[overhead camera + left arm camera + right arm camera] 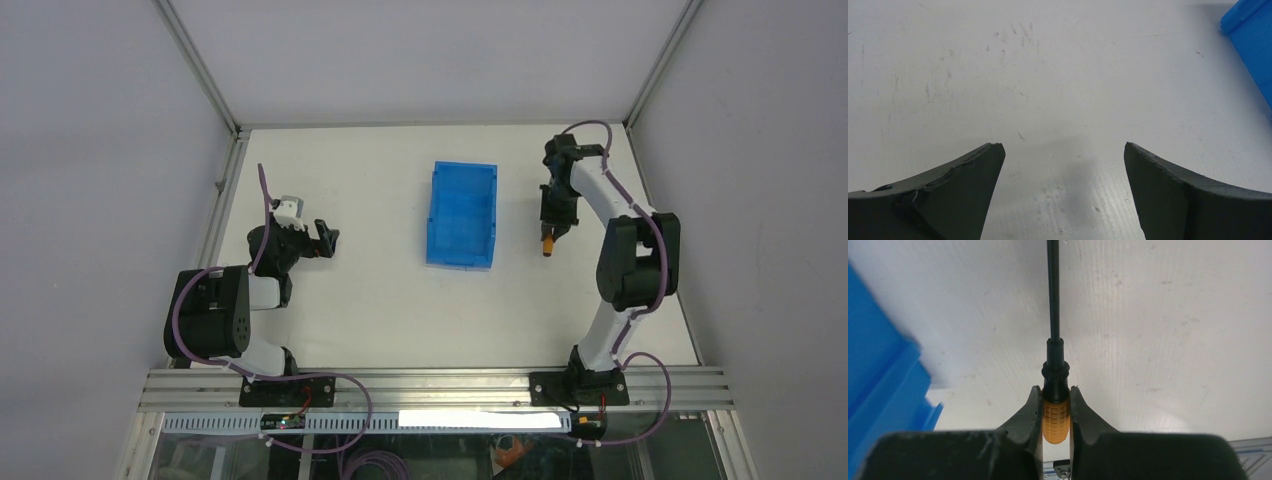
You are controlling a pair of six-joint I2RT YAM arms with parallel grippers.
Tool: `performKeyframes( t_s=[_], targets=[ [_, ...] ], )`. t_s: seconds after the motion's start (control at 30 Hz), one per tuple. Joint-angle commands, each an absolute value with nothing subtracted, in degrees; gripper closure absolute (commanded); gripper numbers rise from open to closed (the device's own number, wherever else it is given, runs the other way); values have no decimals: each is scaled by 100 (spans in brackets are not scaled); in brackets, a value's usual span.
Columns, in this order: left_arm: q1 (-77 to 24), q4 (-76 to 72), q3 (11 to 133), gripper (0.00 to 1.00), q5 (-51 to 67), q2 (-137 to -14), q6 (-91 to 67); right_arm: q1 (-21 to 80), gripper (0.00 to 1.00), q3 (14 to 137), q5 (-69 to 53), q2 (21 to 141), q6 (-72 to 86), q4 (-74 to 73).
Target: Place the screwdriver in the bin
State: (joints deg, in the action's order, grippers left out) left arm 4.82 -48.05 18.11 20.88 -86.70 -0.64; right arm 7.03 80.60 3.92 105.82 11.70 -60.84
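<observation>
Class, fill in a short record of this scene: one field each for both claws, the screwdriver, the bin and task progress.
Right claw: shut on the screwdriver, gripping its orange handle
Left claw: open, holding nothing, above the table
Screwdriver: outside the bin, black shaft pointing away from the claw
Bin: blue, nothing in it, left of the right claw
Progress: screwdriver grasped, not yet in the bin

Nothing readable from my end, I went through all three views and can't make out any text, label, brand or number, not on the bin, not on the screwdriver handle either
</observation>
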Motion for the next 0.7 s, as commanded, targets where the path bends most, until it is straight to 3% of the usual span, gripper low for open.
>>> performKeyframes(
  t_s=[0.0, 0.27, 0.67],
  targets=[
    [423, -5221, 1925, 1, 2048, -8660, -62, 688, 100, 9168, 457, 9755, 1211, -7287],
    [422, -5221, 1925, 1, 2049, -8672, -62, 1247, 100, 10434, 53, 9582, 1769, -7894],
    [422, -5221, 1936, 1, 2048, -8673, -62, 3110, 100, 11415, -129, 10729, 2649, -6680]
  ],
)
